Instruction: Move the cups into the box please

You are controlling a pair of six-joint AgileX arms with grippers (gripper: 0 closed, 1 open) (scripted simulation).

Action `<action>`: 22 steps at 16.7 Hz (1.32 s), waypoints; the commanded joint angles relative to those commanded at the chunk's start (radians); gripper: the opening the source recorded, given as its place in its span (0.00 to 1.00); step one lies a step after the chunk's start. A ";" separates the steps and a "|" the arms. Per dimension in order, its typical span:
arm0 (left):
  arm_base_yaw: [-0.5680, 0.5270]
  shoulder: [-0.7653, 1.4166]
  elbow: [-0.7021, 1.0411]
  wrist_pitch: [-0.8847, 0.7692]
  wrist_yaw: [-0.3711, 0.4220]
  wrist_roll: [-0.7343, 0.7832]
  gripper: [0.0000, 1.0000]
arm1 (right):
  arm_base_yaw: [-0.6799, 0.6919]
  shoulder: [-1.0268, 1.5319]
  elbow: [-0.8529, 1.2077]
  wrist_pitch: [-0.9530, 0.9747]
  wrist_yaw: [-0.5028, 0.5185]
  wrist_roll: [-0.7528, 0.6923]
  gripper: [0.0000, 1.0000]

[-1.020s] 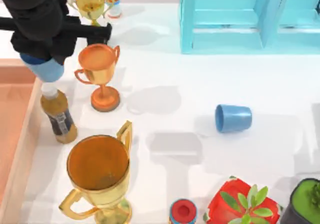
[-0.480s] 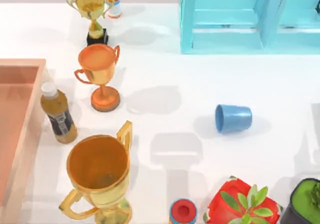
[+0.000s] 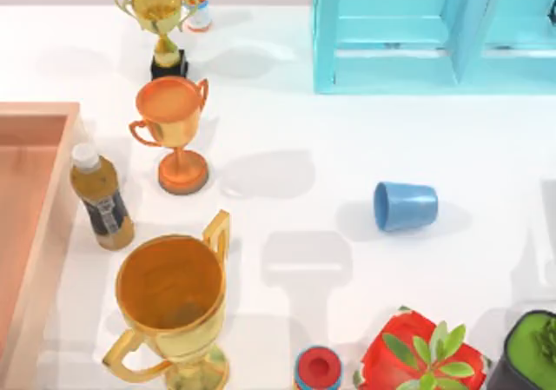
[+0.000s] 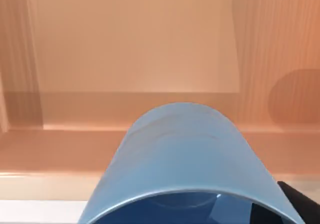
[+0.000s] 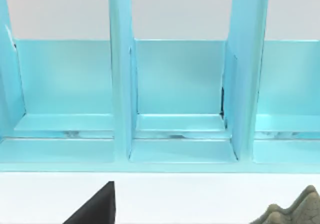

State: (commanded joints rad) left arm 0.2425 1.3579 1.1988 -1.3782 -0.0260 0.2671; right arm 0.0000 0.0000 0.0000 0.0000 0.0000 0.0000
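1 blue cup lies on its side on the white desk, right of centre in the top view, its open mouth facing the desk's left and its base toward the right, well apart from everything around it. A 2nd blue cup fills the near part of the left wrist view, its rim toward the camera, with the salmon-pink box spread behind and below it; a dark sliver of the left gripper sits at the cup's edge, but I cannot tell how far its fingers are apart or whether they grip the cup. In the top view the box lies at the desk's left edge, its thick wall running down beside a small bottle of amber liquid with a white cap. Just right of the bottle stands an orange trophy, and behind it a smaller gold trophy on a dark base, with a little white-and-red bottle next to it. A large gold trophy stands at the near edge, with a red-topped can to its right, then a red pot holding a green plant and a dark pot with greenery in the corner. A turquoise shelf cabinet stands at the far right. The right wrist view faces that cabinet, with a dark piece of the right gripper at the edge; its opening cannot be told.
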 joint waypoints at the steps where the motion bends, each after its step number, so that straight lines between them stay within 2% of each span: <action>1: 0.001 0.000 -0.003 0.003 0.000 0.002 0.00 | 0.000 0.000 0.000 0.000 0.000 0.000 1.00; 8: 0.037 0.015 -0.203 0.231 0.003 0.038 0.00 | 0.000 0.000 0.000 0.000 0.000 0.000 1.00; 13: 0.052 0.023 -0.235 0.263 0.004 0.048 0.00 | 0.000 0.000 0.000 0.000 0.000 0.000 1.00; 22: 0.052 0.023 -0.235 0.263 0.004 0.048 0.68 | 0.000 0.000 0.000 0.000 0.000 0.000 1.00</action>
State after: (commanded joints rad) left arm 0.2943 1.3812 0.9640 -1.1152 -0.0217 0.3152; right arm 0.0000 0.0000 0.0000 0.0000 0.0000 0.0000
